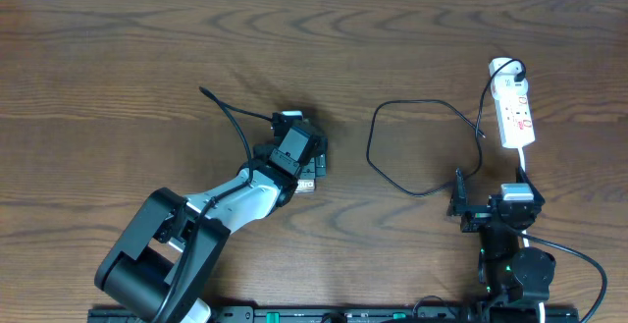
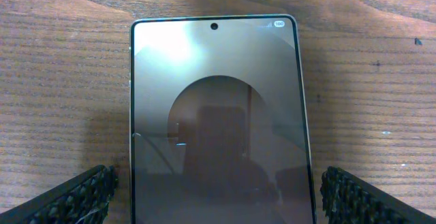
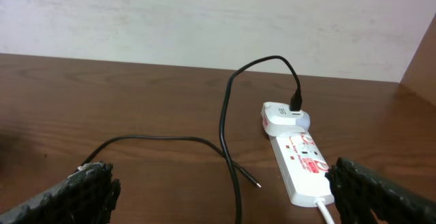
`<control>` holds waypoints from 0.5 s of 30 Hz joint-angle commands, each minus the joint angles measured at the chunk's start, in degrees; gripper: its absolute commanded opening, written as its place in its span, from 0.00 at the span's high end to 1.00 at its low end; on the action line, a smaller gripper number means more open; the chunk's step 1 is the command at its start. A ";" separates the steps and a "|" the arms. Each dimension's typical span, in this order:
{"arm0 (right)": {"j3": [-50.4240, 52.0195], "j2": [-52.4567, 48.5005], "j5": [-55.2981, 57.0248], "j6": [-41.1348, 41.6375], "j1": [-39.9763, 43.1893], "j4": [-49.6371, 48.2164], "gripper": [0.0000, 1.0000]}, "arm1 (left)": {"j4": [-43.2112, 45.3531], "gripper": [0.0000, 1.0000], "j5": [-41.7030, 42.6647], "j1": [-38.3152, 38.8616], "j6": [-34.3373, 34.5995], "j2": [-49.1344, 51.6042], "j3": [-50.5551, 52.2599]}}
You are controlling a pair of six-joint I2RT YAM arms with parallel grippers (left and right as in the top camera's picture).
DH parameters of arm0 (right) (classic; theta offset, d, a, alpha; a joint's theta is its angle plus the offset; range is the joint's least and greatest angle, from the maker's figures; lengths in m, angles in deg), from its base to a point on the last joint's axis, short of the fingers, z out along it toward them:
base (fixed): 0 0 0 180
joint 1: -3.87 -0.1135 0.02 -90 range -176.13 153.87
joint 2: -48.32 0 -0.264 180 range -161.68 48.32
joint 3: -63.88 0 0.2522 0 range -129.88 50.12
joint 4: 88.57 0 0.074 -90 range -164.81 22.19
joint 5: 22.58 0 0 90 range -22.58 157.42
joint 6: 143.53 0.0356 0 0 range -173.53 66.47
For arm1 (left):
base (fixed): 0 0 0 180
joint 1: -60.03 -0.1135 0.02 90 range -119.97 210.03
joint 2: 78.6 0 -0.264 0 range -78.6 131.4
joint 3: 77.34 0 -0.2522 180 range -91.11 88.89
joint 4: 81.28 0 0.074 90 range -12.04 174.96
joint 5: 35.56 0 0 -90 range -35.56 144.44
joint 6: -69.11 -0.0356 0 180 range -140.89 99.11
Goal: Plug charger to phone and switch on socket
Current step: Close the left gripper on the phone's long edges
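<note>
left gripper (image 2: 218, 195): jaws wide open, one finger at each side of the phone's near end, not pressing it; it holds nothing.
phone (image 2: 214, 115): lies flat on the wooden table (image 1: 147, 48), glass face up, left of the middle, well apart from the socket.
right gripper (image 3: 228, 193): jaws wide open and empty, raised over the table, facing the socket.
charger (image 3: 225, 115): black cable rises from the white plug (image 3: 283, 120) in an arch, then runs in a loop over the table; its connector tip (image 3: 257, 184) lies free on the wood, just beside the socket, not in the phone.
socket (image 3: 300, 163): white strip with red marks, at the right side of the table; the state of its switches i cannot tell.
</note>
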 commanded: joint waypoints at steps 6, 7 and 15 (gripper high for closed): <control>0.13 0.20 0.22 0.48 -0.33 0.13 0.01 | -1.51 0.02 1.36 -0.13 0.94 0.98 -1.42; 0.13 0.20 0.22 0.46 -0.33 0.13 0.01 | -1.73 0.02 1.36 -0.13 0.92 0.98 -1.42; 0.13 0.20 0.22 0.46 -0.33 0.13 0.01 | -2.80 0.07 1.29 -0.20 0.92 0.96 -1.42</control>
